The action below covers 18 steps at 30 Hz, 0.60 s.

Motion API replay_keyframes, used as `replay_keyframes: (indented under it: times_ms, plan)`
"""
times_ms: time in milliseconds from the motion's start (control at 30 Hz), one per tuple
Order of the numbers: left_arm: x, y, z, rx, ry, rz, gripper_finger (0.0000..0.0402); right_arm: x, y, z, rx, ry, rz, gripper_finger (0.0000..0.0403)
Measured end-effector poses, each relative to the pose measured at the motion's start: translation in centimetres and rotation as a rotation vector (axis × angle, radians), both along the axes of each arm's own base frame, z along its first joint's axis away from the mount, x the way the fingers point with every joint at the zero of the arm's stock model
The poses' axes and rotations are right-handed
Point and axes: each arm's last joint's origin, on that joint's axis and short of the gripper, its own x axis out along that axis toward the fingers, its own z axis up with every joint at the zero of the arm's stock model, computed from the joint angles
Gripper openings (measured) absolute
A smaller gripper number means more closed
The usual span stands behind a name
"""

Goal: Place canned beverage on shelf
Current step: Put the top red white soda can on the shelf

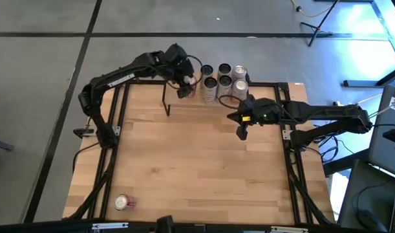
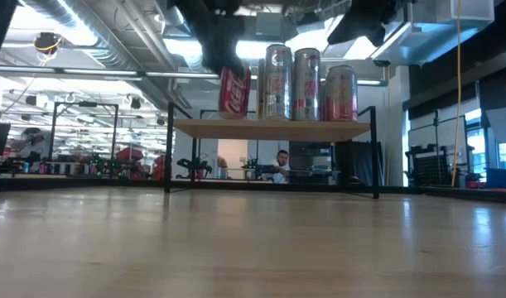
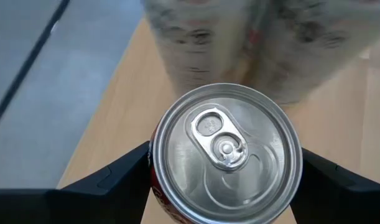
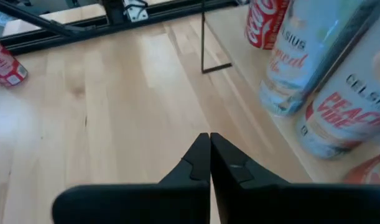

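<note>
My left gripper (image 1: pixel 186 83) is at the shelf's left end, shut on a red can (image 2: pixel 234 93). The can's silver top (image 3: pixel 226 152) fills the left wrist view. The shelf (image 2: pixel 273 129), a light wooden board on thin black legs, stands at the table's far edge. Several silver cans (image 2: pixel 306 83) stand upright on it, right of the red can. My right gripper (image 1: pixel 241 133) is shut and empty, over the table in front of the shelf's right end. A second red can (image 1: pixel 124 202) stands on the table near its front left corner. My left gripper pinches the red can between its two fingers (image 3: pixel 118 177), one on each side of the can's upper wall (image 3: pixel 153 168) just under the rim. The fingers come from above, pointing down. The can stands nearly upright, its bottom (image 2: pixel 233 116) at or just above the shelf board; I cannot tell which.
The nearest silver can (image 2: pixel 277 81) stands close to the right of the held can. The shelf's black front leg (image 4: pixel 203 37) stands on the table. A person (image 2: pixel 282 161) shows far off in the room behind the shelf.
</note>
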Motion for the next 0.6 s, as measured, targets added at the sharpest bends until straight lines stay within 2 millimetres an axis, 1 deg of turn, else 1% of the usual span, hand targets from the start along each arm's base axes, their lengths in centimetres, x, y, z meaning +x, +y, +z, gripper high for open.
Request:
replay_keyframes:
  times_ms: [100, 200, 367, 600]
  plan:
    - [0.4, 1.3, -1.0, -0.026, -0.004, 0.006, 0.0284, 0.0, -0.2, -0.1, 0.015, 0.002, -0.005, 0.0001]
    - [0.9, 2.0, -1.8, -0.041, -0.002, -0.005, 0.0284, 0.0, -0.3, -0.1, 0.003, 0.008, -0.009, 0.0001]
    - [1.2, 2.0, -1.9, -0.044, -0.018, -0.031, 0.0284, 0.1, -0.3, -0.2, -0.001, 0.013, -0.007, 0.0001]
    - [1.1, 2.1, -2.0, -0.037, -0.002, -0.020, 0.0285, 0.0, -0.4, -0.2, -0.017, 0.018, -0.029, 0.0001]
